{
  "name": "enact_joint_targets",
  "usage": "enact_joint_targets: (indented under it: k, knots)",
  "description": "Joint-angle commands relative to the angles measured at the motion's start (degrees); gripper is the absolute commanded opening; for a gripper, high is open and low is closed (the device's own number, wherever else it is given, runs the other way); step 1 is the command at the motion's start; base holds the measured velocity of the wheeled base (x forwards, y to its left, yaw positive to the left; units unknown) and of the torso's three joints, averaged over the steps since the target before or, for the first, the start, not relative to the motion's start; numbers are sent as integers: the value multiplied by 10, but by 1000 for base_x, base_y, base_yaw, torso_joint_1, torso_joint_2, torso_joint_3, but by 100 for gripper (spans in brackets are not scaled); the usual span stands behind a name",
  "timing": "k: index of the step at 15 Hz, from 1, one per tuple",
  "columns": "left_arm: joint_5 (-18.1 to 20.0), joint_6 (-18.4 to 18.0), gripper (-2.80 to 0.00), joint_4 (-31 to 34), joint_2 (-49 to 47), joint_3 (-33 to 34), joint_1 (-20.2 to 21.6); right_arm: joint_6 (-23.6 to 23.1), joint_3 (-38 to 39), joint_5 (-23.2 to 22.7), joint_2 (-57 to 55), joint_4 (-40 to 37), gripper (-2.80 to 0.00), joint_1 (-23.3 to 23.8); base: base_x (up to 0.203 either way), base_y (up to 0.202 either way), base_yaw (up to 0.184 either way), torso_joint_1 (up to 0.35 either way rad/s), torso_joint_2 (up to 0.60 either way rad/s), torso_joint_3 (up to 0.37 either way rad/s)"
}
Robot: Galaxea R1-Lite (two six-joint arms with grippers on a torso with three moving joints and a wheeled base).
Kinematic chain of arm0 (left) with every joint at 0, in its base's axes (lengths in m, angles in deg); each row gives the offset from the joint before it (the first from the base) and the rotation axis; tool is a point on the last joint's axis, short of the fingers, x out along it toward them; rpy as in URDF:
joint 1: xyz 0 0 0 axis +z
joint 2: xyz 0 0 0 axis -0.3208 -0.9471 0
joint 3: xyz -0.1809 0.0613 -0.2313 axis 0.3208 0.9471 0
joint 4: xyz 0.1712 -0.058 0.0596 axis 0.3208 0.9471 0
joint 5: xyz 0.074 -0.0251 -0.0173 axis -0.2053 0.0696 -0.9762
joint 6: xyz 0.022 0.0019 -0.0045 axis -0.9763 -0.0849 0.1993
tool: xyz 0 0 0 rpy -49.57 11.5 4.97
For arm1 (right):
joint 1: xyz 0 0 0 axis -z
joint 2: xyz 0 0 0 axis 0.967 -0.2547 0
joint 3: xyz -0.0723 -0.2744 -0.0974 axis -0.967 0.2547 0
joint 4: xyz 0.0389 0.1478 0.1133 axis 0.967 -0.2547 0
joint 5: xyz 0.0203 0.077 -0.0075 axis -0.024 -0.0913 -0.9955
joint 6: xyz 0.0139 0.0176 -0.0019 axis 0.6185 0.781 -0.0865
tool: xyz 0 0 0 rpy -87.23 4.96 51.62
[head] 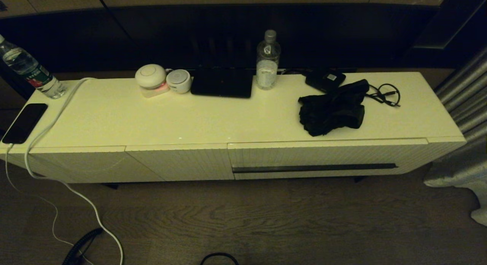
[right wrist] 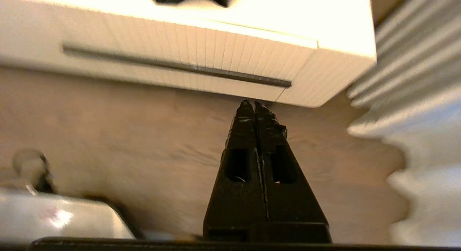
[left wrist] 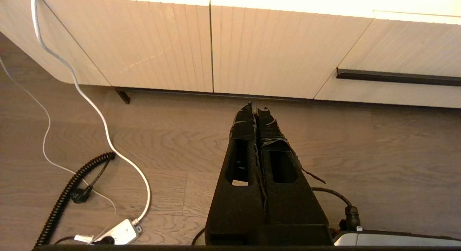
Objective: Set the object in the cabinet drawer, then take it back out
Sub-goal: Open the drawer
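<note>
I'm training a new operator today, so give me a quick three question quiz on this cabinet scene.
1. True or false: the cabinet drawer is shut.
2. What does the black fabric bundle lie on? A cabinet top, B floor, C inside the drawer.
3. Fill in: the right gripper is low before the drawer front with its fingers ____.

Key: 1 true. 2 A; it lies near the looped cable. 3 shut, holding nothing; the left gripper is shut too, parked above the floor.

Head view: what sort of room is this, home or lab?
Probably a home or hotel room: a low cream cabinet on wood flooring, curtain at its right end, and everyday clutter on top, such as a water bottle and phone.
</note>
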Motion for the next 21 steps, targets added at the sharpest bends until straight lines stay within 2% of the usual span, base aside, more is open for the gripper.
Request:
enact_joint_targets:
  k: [1, 7, 9, 11, 13, 17, 19, 21]
  knots:
    - [0, 1, -280, 0, 1, 0, 0, -64, -43, -7, -121, -2, -280, -6, 0, 0, 0, 0, 0, 0]
    - [0, 1, -280, 0, 1, 0, 0, -210, -180, -12, -378, -4, -280, -15, 0, 0, 0, 0, 0, 0]
    - [0, 1, -280, 0, 1, 0, 0, -292, -205, -10, -453, -3, -280, -33, 0, 0, 0, 0, 0, 0]
    - [0, 1, -280, 0, 1, 0, 0, -345, -216, 0, -513, 0, -280, -52, 0, 0, 0, 0, 0, 0]
    - [0, 1, -280, 0, 1, 0, 0, -373, -217, 18, -567, 19, -280, -85, 0, 0, 0, 0, 0, 0]
    - [0, 1, -280, 0, 1, 0, 0, -394, -221, 31, -666, 57, -280, -146, 0, 0, 0, 0, 0, 0]
    - [0, 1, -280, 0, 1, 0, 0, -451, -222, 32, -711, 101, -280, -169, 0, 0, 0, 0, 0, 0]
    - [0, 1, -280, 0, 1, 0, 0, -485, -211, 33, -750, 152, -280, -177, 0, 0, 0, 0, 0, 0]
